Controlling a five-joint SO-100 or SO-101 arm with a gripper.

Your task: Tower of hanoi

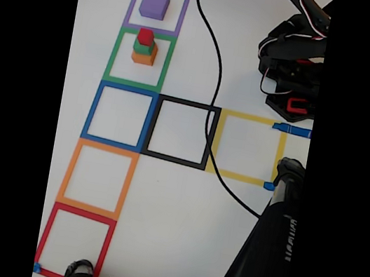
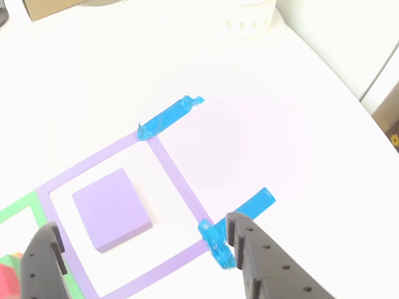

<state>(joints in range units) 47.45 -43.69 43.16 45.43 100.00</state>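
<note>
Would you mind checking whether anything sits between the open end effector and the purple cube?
Nothing visible does. In the other view the end effector is out of sight, and the purple cube stands alone with a bare top inside its purple tape square.

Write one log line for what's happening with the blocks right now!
tool: open, empty, off to the side of purple cube | purple cube: alone in purple square | red on green on orange: stacked in green square

Robot test bench, white table [image 1: 172, 214] marked with coloured tape squares [image 1: 97, 177], loose black cable [image 1: 212, 79]
</note>
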